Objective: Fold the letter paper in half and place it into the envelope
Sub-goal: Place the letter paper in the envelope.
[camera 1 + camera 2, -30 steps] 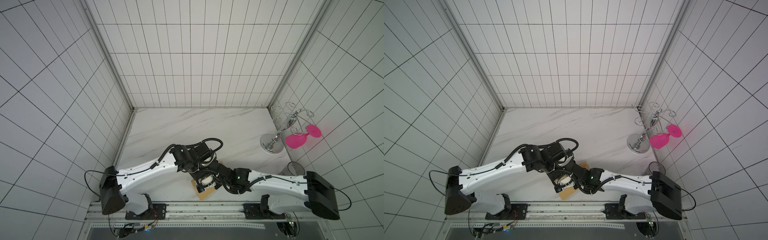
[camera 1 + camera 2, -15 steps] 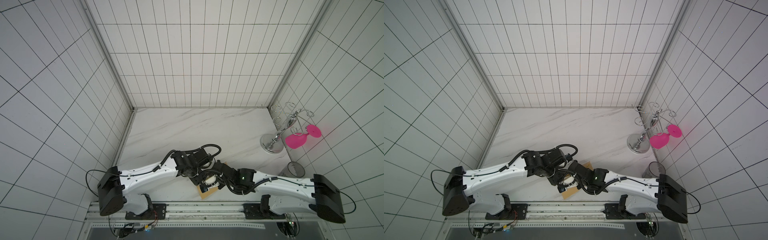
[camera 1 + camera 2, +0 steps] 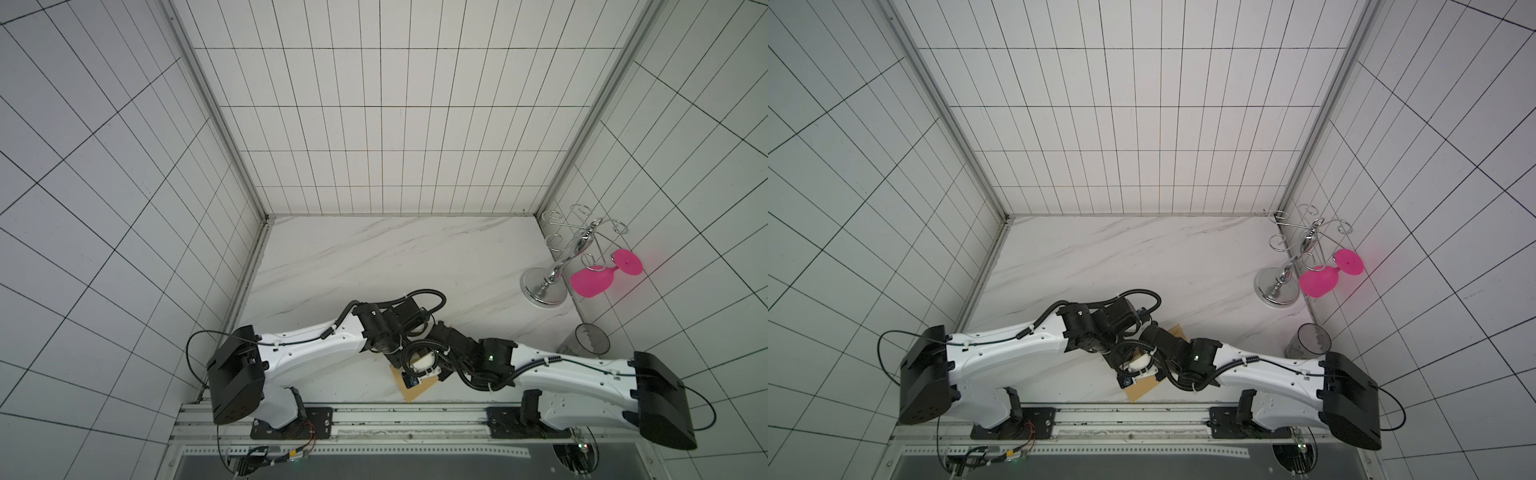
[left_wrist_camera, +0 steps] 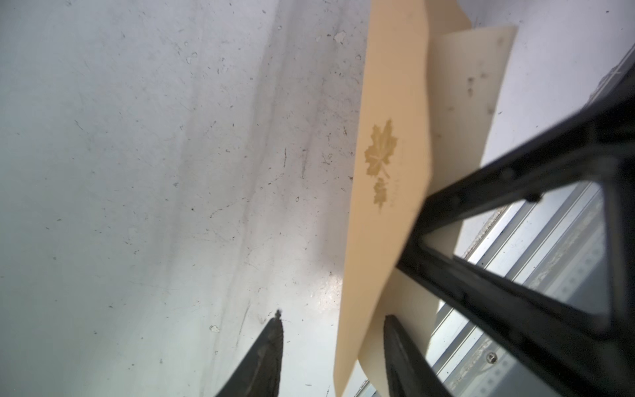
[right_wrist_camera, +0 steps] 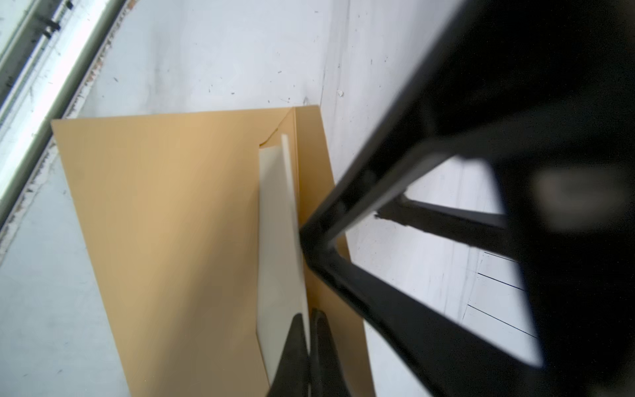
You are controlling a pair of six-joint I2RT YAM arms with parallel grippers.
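- surface [image 4: 137, 137]: white marble-look slab with grey veins, glossy; fine scratches and specks show close up. White tiled walls with dark grout on three sides.
- envelope [image 5: 171, 223]: mustard-tan kraft, matte, plain rectangle. It lies at the front of the surface near the metal rail. In both top views only its corners [image 3: 415, 388] show from under the two wrists.
- flap [image 4: 388, 86]: runs along one long edge, opened away from the mouth, with a gold-brown maple-leaf print [image 4: 379, 154] on it.
- letter paper [image 5: 278, 223]: thin, smooth, pale cream, clearly lighter than the envelope. It is mostly inside the mouth, with a narrow, slightly bowed strip still out next to the flap. A few faint dark marks show on it in the left wrist view.
- right hand [image 5: 308, 314]: black fingers together, pinched on the exposed edge of the letter paper.
- left hand [image 4: 333, 316]: black tapered fingers apart. The flap and sheet edges pass between them, close to one finger and clear of the other, not clamped.
- far right corner, well apart from the envelope: chrome wire stand [image 3: 544, 286], pink stem glass [image 3: 590, 282] hanging upside down from it, smoky translucent cup [image 3: 584, 338] near the wall.
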